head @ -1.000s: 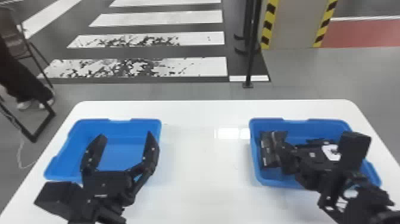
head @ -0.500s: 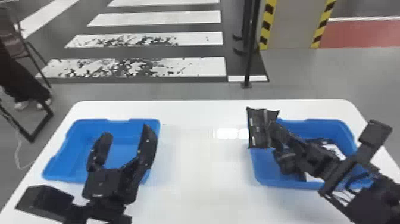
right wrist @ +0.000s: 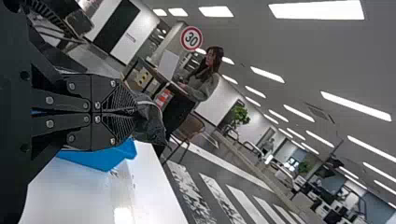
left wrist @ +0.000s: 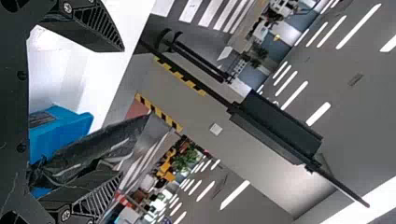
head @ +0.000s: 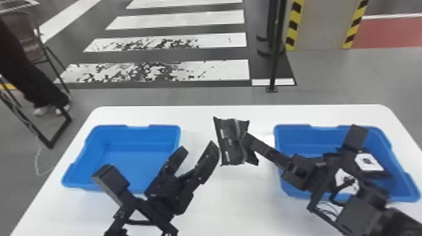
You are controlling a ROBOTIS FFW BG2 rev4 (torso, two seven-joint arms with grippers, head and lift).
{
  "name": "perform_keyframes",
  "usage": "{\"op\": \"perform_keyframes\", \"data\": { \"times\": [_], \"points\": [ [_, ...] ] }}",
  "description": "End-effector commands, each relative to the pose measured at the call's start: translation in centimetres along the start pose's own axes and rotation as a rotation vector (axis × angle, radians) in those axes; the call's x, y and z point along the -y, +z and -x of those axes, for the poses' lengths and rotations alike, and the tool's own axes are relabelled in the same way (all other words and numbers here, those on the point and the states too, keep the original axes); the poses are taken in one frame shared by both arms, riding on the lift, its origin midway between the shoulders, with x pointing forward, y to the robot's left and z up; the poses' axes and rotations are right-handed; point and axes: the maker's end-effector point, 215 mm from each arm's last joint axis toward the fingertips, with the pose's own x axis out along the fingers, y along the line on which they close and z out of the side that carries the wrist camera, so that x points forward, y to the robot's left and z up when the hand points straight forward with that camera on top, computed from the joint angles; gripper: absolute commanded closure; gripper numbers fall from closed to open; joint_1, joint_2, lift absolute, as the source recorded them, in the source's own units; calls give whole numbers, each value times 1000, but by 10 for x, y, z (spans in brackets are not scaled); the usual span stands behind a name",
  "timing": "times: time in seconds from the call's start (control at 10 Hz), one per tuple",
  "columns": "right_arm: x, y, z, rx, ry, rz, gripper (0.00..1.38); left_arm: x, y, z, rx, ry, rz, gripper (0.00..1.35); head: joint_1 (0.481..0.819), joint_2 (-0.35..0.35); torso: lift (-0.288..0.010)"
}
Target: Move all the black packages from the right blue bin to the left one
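Between the blue bins (head: 138,160), the right pincer (head: 244,138) clamps a creased black package (head: 229,146); the left pincer (head: 199,148) gapes wide, empty.

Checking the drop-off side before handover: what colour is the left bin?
The left bin is plain blue, best seen in the head view.

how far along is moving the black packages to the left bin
Done: nothing visible, as the part of the left blue bin in sight shows bare blue.
In hand: one black package, held by the right pincer between the bins.
Left: that delivery, plus what look like black, white-labelled packages in the right blue bin; the arm hides their count.
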Motion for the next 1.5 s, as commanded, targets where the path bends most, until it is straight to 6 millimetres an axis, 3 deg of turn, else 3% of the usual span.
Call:
{"op": "perform_keyframes", "data": {
  "times": [0.0, 0.2, 0.3, 0.4, 0.5, 0.7, 1.0, 1.1, 1.2, 1.3, 1.4],
  "points": [
    [-12, -25, -9, -48, 36, -42, 1204, 4, -5, -3, -23, -18, 7, 107, 695, 141, -132],
    [-18, -41, -14, -83, 54, -68, 1204, 7, -7, -4, -32, -30, 24, 122, 695, 172, -132],
    [-17, -42, -16, -89, 56, -66, 1204, 10, -12, -5, -48, -41, 42, 225, 695, 182, -132],
    [-18, -45, -17, -98, 60, -70, 1204, 13, -27, -6, -101, -49, 54, 522, 695, 184, -132],
    [-19, -45, -18, -98, 63, -71, 1204, 14, -34, -7, -129, -50, 67, 930, 695, 180, -132],
    [-18, -46, -20, -98, 66, -74, 1204, 12, -19, -6, -78, -46, 72, 1225, 695, 169, -132],
    [-20, -47, -22, -95, 73, -74, 1202, 7, -2, -4, -9, -24, 60, 1219, 695, 193, -132],
    [-19, -42, -23, -75, 75, -70, 1136, 5, 2, -4, 4, -16, 54, 1219, 695, 199, -132],
    [-15, -33, -22, -37, 77, -62, 906, -6, 8, -3, 16, 15, 36, 1219, 695, 203, -132],
    [-8, -30, -18, -13, 68, -75, 489, -39, 19, 0, 43, 96, -32, 1219, 695, 204, -132],
    [-3, -29, -14, -4, 57, -81, 174, -88, 38, 6, 71, 215, -164, 1219, 695, 220, -132]
  ]
}}
